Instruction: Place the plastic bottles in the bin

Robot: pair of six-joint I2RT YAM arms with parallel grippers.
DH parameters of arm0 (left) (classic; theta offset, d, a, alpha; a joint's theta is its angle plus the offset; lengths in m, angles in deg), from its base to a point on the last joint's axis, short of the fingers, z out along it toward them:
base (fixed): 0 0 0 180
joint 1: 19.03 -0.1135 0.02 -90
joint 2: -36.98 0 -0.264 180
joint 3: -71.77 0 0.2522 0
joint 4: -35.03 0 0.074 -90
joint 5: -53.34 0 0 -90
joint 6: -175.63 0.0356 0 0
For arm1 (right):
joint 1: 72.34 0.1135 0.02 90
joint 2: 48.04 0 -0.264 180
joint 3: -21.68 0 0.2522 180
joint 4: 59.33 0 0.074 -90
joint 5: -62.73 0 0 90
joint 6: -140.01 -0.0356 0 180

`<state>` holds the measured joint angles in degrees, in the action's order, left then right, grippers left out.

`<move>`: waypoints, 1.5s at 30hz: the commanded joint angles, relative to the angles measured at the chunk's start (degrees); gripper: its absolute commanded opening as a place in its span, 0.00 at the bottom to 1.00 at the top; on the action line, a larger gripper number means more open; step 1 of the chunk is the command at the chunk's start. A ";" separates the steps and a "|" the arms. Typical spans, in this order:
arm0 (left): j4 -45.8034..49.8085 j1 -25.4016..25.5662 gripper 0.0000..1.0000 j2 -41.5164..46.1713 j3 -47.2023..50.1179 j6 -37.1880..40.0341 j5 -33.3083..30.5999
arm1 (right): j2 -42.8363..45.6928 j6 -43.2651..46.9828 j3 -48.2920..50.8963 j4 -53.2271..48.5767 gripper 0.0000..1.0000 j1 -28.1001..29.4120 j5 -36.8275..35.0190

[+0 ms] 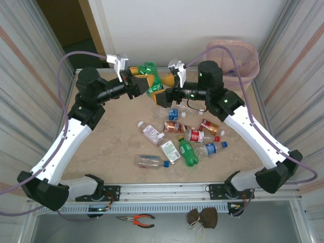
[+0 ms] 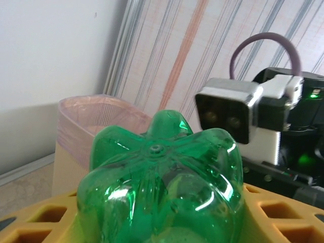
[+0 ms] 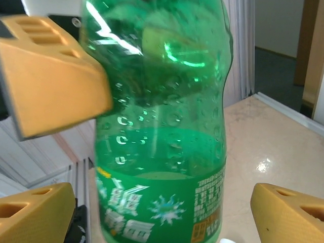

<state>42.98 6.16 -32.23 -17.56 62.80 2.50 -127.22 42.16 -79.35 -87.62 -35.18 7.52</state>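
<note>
Hanging above the table in the upper centre of the overhead frame, a green translucent plastic bottle [image 1: 150,71] is clamped between the yellow fingers of the left gripper [image 1: 144,78]. The right gripper [image 1: 164,87] is met just to its right, with its jaws spread wide around the bottle.

Both arms are reached up from the bottom corners of that frame. Their elbows are pushed out to the sides and their forearms are turned inward, so that the two wrists face each other.

In the left wrist view the moulded base of the bottle [image 2: 162,187] is seen end-on, low in the frame, flanked by that gripper's fingers [image 2: 283,210]. The silver camera housing [image 2: 228,114] of the other wrist is seen at centre right.

In the right wrist view the bottle's side [image 3: 162,152] and its green printed label are shown. One left-gripper finger [image 3: 50,76] is pressed against the bottle at upper left. The right gripper's own fingers [image 3: 35,212] are seen at the lower corners, clear of the plastic on both sides.

A pale pink plastic bin [image 1: 250,55] is placed at the upper right of the overhead frame, near the right arm, and also appears at the left of the left wrist view [image 2: 71,152]. The other small plastic bottles [image 1: 195,135] are scattered on the beige table [image 1: 111,147] at mid-frame, below the grippers.
</note>
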 commanded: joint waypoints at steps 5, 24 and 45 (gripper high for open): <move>0.43 0.83 0.52 0.32 -2.65 1.56 1.92 | -1.99 2.06 -4.37 1.86 0.84 1.06 0.63; 1.66 0.99 0.53 1.05 -2.33 2.54 0.87 | -3.27 1.74 -5.85 1.89 0.62 1.55 1.09; 2.77 0.99 0.80 6.70 0.77 3.65 -6.36 | -1.07 -1.18 -5.87 0.35 0.52 -3.02 -2.54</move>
<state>45.98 6.86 -28.27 -17.67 64.90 -2.27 -129.77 42.73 -83.28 -86.83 -36.25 6.60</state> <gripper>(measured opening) 0.799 0.545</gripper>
